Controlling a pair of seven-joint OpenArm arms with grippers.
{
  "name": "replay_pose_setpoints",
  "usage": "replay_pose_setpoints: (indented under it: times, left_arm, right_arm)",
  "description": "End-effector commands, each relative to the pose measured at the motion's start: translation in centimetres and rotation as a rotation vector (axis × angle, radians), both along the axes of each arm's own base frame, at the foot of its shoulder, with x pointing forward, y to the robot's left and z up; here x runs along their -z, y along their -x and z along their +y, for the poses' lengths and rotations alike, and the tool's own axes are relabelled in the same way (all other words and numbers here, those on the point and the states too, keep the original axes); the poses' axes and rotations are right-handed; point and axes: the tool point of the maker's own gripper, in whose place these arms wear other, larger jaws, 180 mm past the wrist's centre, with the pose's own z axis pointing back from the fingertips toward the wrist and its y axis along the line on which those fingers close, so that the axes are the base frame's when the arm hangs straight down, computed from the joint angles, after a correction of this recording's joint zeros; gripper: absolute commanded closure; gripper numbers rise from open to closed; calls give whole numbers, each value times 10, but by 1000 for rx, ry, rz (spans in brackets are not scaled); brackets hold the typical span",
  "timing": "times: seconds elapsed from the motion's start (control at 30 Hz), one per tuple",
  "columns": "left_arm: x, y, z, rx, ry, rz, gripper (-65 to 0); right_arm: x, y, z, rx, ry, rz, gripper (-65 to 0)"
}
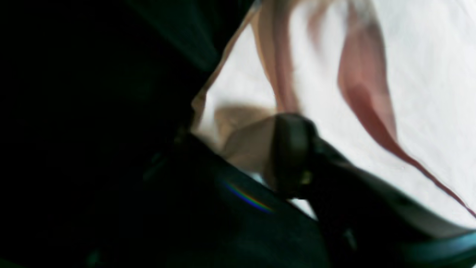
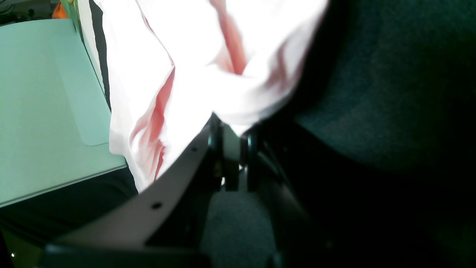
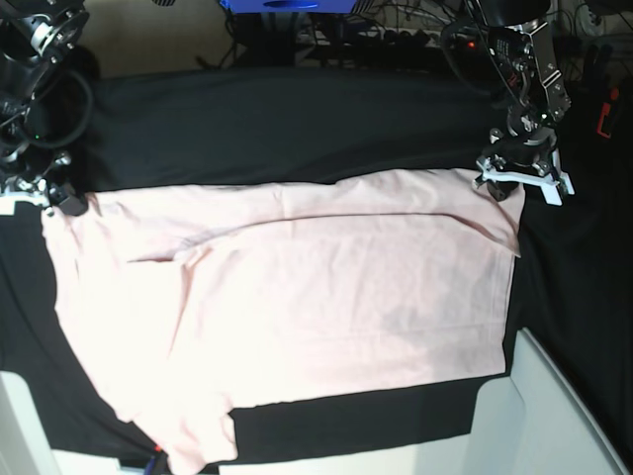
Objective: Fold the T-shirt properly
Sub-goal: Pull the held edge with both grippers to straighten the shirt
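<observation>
The pale pink T-shirt (image 3: 326,297) lies spread plain side up on the black table cloth (image 3: 297,119), with a long crease across its upper part. My left gripper (image 3: 497,186) is at the shirt's far right corner. In the left wrist view its fingers (image 1: 293,152) stand partly apart, with a fold of the T-shirt (image 1: 427,74) between them at the left gripper (image 1: 238,145). My right gripper (image 3: 71,203) is at the far left corner. In the right wrist view the right gripper (image 2: 232,139) is shut on a pinch of the T-shirt (image 2: 193,56).
A pale tabletop edge (image 3: 554,416) shows at the front right, past the black cloth, and a pale surface (image 2: 44,111) lies beside the shirt in the right wrist view. Cables and a blue item (image 3: 287,5) sit behind the table.
</observation>
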Motion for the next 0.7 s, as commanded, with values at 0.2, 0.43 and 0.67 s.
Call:
replay_pose_setpoints:
  times: [0.2,0.43,0.67]
  left_arm:
    - [-11,-10,5,-2,-17,-40,-245]
    - [-10,-8,5,-2,-17,-36,-20]
    - [-10,1,7,1,-29,-27,0]
  right_arm:
    - [-11,-8,-12,3,24,-33,0]
    - [-11,-8,-12,3,24,-33,0]
    - [-8,-3,-13,2,26,-23,0]
